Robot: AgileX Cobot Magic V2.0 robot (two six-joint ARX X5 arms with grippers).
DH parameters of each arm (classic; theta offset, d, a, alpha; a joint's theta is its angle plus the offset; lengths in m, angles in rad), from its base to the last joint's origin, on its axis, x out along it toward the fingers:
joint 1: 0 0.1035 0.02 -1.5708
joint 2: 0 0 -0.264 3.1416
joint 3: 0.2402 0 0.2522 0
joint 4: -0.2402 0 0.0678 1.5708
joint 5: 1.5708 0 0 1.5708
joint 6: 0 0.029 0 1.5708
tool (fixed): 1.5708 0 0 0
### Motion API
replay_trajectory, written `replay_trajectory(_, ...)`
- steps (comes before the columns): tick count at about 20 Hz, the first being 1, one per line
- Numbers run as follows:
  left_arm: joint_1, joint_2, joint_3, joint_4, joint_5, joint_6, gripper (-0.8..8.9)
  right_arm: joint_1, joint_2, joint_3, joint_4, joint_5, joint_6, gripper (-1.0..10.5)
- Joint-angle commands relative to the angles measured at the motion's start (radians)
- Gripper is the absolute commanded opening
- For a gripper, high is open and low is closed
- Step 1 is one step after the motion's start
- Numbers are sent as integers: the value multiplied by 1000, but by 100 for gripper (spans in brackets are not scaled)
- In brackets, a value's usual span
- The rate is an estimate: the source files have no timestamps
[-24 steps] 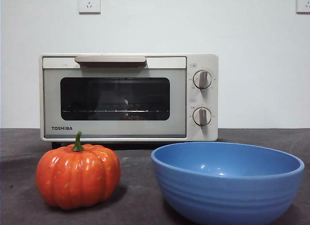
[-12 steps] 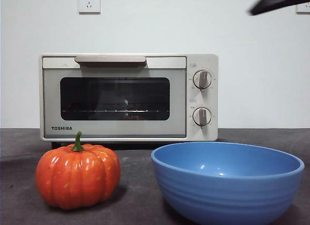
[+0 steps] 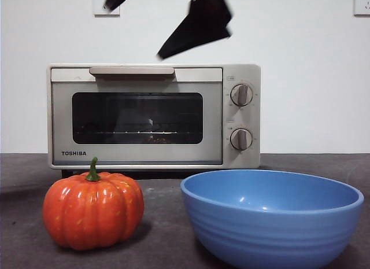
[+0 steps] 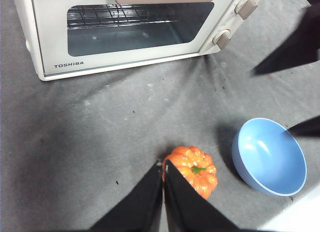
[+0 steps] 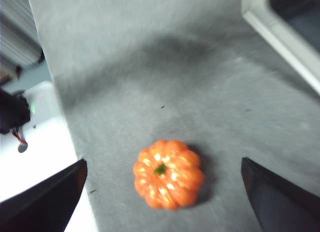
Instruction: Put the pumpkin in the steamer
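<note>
The small glossy orange ribbed pumpkin [image 3: 93, 210] with its curved green stem sits upright on the dark grey desk [image 3: 162, 234], in front of the cream-white boxy TOSHIBA steamer [image 3: 153, 115] and apart from it. The steamer's door with the dark glass window is closed. A wide blue ribbed bowl [image 3: 272, 217] stands just beside the pumpkin, not touching it.

The right gripper [image 5: 165, 202] hangs high above the pumpkin with its two black jaws spread wide; the pumpkin [image 5: 168, 173] lies between them in the right wrist view, well below, and nothing is held. In the front view this gripper [image 3: 156, 23] shows as two dark tips above the steamer, clear of its top.

The left gripper [image 4: 163, 164] is also raised over the desk, its jaws pressed together with no gap and empty. In the left wrist view the pumpkin [image 4: 195, 170] appears just beside the jaw tips, with the bowl [image 4: 270, 163] and the steamer [image 4: 135, 32] also visible.
</note>
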Motion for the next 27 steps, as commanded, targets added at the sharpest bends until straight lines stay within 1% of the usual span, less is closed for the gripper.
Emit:
replay_trajectory(1, -2, 4, 19, 5, 6, 9, 15, 42, 87, 45, 10, 11, -23, 497)
replay_trajectory(4, -2, 4, 19, 5, 6, 9, 15, 81, 167, 46, 34, 60, -23, 536)
replay_trajectory(9, -2, 4, 19, 5, 6, 9, 15, 128, 288, 46, 66, 137, -30, 537)
replay_trajectory(12, -2, 4, 19, 5, 6, 10, 15, 140, 336, 46, 87, 175, -29, 539)
replay_trajectory(25, -2, 4, 19, 3, 6, 9, 15, 170, 444, 46, 72, 190, -30, 540)
replay_trajectory(26, -2, 4, 19, 2, 6, 10, 15, 174, 444, 46, 65, 209, -30, 538)
replay_trajectory(27, -2, 4, 19, 2, 6, 10, 15, 176, 444, 46, 62, 224, -30, 509)
